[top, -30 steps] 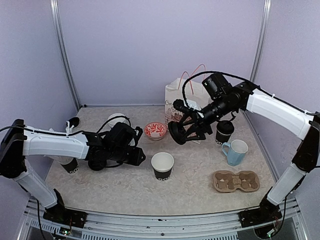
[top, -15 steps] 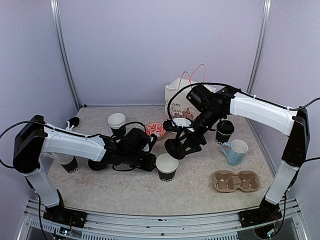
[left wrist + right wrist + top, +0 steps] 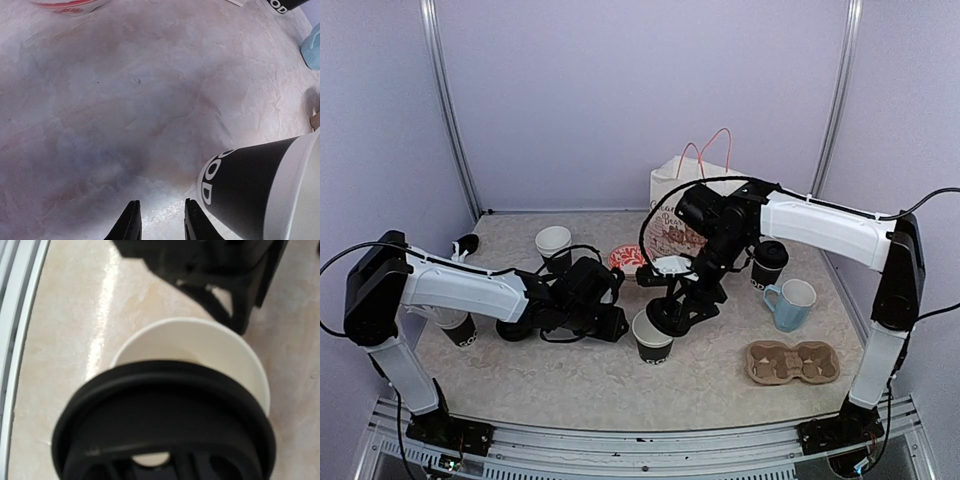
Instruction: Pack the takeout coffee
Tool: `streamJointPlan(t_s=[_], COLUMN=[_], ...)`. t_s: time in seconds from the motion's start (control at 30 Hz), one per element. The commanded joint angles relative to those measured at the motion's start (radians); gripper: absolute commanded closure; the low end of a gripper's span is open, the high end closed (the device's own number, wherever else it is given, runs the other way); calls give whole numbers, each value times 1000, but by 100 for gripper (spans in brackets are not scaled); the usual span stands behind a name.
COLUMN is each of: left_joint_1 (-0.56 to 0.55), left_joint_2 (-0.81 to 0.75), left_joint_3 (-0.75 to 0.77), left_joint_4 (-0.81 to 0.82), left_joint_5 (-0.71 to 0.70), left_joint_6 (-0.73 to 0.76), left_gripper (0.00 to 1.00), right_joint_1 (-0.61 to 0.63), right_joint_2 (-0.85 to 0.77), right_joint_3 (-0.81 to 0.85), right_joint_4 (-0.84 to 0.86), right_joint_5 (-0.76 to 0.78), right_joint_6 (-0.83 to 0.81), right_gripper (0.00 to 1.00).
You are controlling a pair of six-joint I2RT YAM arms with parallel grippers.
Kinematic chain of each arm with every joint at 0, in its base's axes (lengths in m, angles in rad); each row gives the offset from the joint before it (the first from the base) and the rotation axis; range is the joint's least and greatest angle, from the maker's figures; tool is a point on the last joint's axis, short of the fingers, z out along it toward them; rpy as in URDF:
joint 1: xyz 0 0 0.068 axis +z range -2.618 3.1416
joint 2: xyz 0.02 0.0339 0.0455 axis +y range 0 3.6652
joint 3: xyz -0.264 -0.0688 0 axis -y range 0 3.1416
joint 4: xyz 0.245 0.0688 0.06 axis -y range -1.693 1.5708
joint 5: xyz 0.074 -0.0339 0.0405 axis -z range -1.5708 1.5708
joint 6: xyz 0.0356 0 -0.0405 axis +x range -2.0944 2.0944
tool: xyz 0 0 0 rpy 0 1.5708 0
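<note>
At the middle of the overhead view, the right gripper (image 3: 686, 297) is clamped on a black lid (image 3: 668, 317). It holds the lid just above an open cup (image 3: 648, 342), not yet seated on the rim. Just left of that cup, the left gripper (image 3: 160, 221) sits low by its base, its fingers parted a little with nothing between them.

Packing looks barely begun. Only one lidded cup (image 3: 768, 262) stands finished, right of centre. Nothing sits in the cardboard carrier (image 3: 792, 362) at lower right, and nothing shows in the paper bag (image 3: 682, 200) at the back. This cup has yet to be capped, and then the loading follows.

I count four black cups:
- one lidded
- two open, including a second open cup (image 3: 553, 243) at upper left
- one half-hidden cup (image 3: 460, 330) under the arm at far left, its top unclear

There are also three lids, one carrier, one bag, one blue mug (image 3: 792, 304) and one red bowl (image 3: 625, 258).
</note>
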Motion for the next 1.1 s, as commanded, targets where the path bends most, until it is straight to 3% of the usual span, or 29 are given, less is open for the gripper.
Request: streamJointPlan(t_s=[0.0, 1.07], left_joint_1=[30, 56], left_joint_2=[-67, -46], left_joint_3=[-51, -129], left_joint_4=[-10, 42], left_joint_5=[-29, 10], left_joint_6=[-47, -41], left_gripper=[69, 69], right_joint_1=[27, 81], right_joint_2=[33, 180], right_joint_3=[54, 194], right_joint_4=[-26, -83], right_joint_5=[18, 64], right_joint_6=[-8, 7], right_gripper=[32, 28])
